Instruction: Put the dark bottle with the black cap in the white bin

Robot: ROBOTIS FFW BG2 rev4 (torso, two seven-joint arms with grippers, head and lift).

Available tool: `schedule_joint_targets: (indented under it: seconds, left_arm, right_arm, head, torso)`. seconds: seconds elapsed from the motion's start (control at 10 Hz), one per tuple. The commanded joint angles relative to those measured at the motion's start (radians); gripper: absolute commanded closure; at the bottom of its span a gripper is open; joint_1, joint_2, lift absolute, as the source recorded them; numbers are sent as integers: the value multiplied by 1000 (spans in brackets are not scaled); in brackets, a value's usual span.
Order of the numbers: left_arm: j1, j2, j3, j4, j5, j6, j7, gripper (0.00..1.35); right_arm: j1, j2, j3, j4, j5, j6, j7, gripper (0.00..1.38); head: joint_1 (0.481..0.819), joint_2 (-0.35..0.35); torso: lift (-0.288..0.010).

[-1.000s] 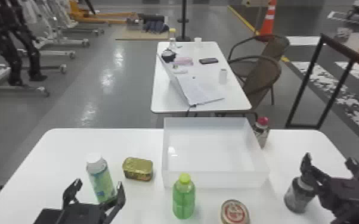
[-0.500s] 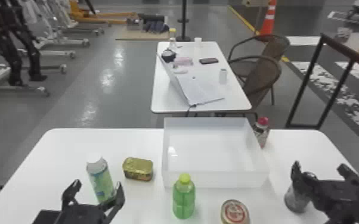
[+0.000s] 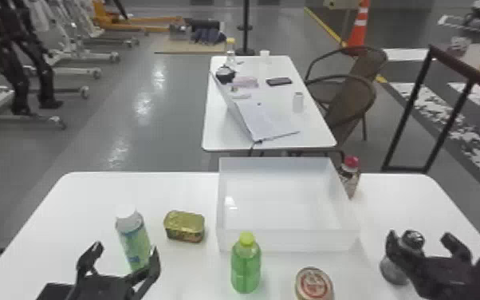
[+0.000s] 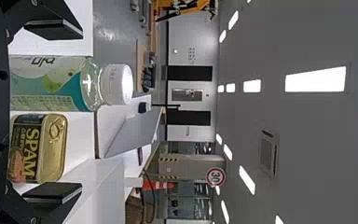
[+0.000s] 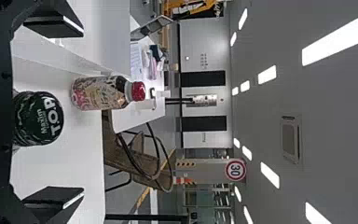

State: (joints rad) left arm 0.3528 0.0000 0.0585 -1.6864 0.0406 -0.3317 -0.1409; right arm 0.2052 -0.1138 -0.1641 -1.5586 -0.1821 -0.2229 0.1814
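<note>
Though four near bottles [image 3: 394, 271], one bin [image 3: 287, 240]

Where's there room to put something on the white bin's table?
The back left of the table, behind the gold tin and left of the white bin. Inside the bin too. Crowded: right hand by dark bottle, left hand by white-capped bottle.

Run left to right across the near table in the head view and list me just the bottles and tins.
White-capped bottle, gold tin, green bottle with the yellow-green cap, round tin with the red-marked lid, red-capped bottle, dark bottle.
</note>
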Motion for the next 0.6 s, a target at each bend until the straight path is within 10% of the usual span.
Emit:
schedule_joint_targets:
  seconds: [0.0,0.5]
  left_arm:
    - [0,-3,6,2,1,-1,-2,151]
    - [2,-3,14,8,-1,-9,-6,151]
  right_arm:
    - [3,0,-2,28,0,-16,0,114]
    - [6,-26,-2,103,-20,-16,3,116]
  head:
    - [549,0]
    - [549,0]
  torso:
    - [-100]
    - [-100]
